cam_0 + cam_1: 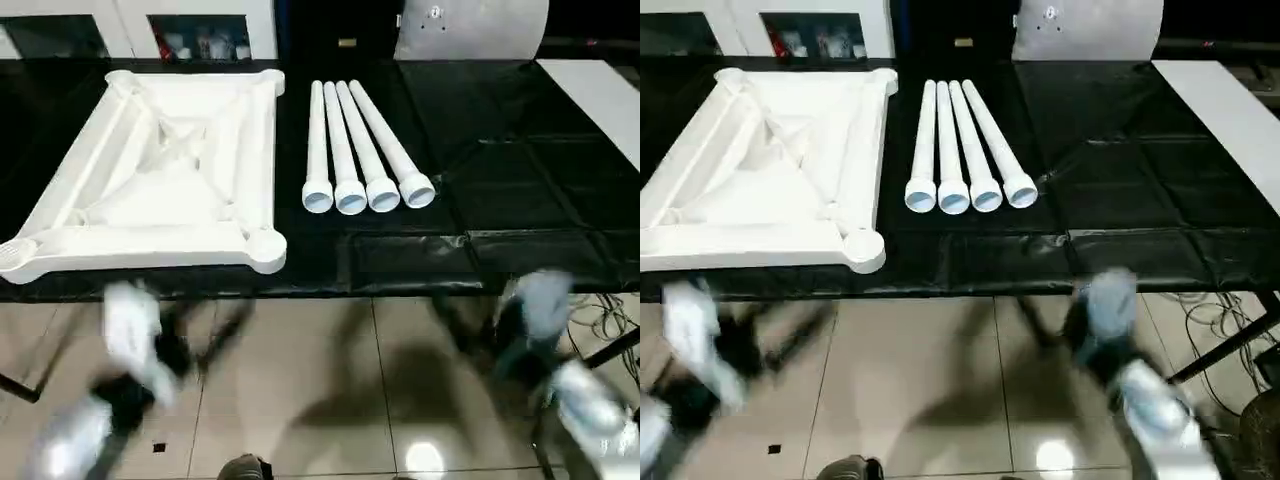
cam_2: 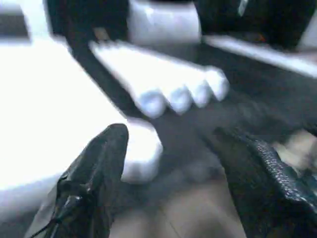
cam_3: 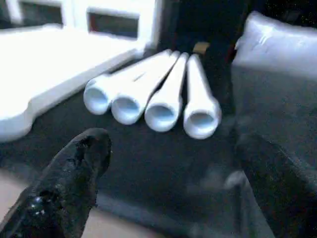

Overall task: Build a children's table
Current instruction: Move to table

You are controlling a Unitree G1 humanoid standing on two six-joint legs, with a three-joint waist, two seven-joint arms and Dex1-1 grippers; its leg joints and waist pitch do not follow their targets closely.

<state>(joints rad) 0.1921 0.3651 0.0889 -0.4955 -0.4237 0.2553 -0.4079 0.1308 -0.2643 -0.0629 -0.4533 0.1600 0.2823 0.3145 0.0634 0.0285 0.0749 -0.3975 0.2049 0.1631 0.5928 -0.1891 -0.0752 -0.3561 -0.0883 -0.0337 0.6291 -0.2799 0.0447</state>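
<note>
The children's table lies in parts on the black-covered work surface. Its white top [image 1: 165, 175] rests upside down at the left, ribs and corner sockets facing up. Several long white legs [image 1: 355, 150] lie side by side to its right, open ends toward me. Both arms hang blurred below the surface's near edge, over the floor. My left gripper [image 1: 205, 330] is in front of the top's near right corner [image 2: 141, 151], its black fingers [image 2: 99, 163] apart with nothing between them. My right gripper [image 3: 173, 139] faces the legs' open ends [image 3: 161, 111], open and empty.
A white glass-doored cabinet [image 1: 200, 30] stands behind the surface. A grey metal piece [image 1: 470, 28] sits at the back right, and a white panel [image 1: 600, 95] lies along the right side. Cables [image 1: 600, 315] trail on the tiled floor at the right.
</note>
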